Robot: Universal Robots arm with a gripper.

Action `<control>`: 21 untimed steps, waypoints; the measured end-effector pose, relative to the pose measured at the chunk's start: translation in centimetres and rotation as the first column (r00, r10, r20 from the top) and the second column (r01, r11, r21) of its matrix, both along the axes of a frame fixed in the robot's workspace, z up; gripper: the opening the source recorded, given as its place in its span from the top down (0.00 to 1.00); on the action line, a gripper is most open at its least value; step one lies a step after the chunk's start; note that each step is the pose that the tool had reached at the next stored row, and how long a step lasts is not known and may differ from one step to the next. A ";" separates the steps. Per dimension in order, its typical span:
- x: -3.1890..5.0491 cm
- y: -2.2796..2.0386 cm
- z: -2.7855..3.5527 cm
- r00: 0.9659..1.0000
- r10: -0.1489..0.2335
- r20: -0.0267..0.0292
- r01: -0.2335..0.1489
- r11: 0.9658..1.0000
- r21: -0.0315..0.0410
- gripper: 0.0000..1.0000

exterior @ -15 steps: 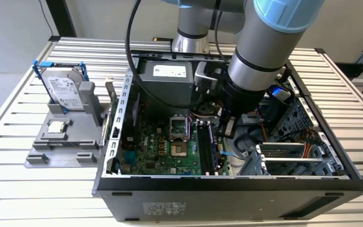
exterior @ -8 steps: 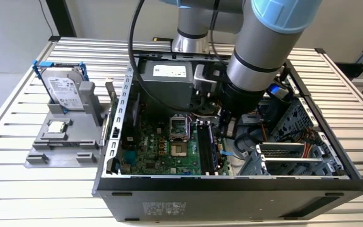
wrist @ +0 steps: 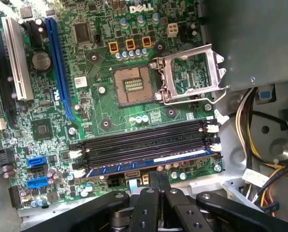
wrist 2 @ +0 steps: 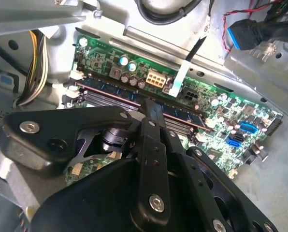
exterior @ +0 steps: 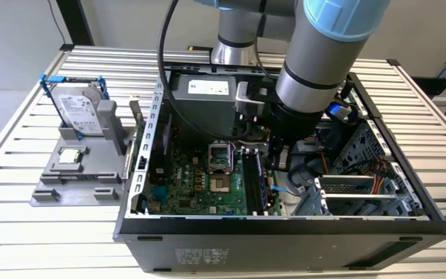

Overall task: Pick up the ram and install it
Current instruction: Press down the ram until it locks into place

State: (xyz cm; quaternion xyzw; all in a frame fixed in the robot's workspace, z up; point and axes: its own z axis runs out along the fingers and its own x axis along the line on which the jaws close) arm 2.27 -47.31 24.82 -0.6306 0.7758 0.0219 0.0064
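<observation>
Sitting in its motherboard (wrist: 86, 72) slot, ram (wrist: 149, 162), hand (wrist: 157, 180) just above, fingers together.

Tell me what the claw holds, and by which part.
Nothing, apparently: the claw is shut, its tips just above the ram stick seated on the motherboard.

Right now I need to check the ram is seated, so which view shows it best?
The first wrist view: the ram lies full-length in a slot. The second wrist view shows the ram partly behind the hand; the exterior view shows it edge-on beside the arm.
</observation>
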 end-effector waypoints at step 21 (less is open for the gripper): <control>-0.44 -0.09 -0.66 0.988 0.155 0.001 -0.155 0.988 0.000 1.00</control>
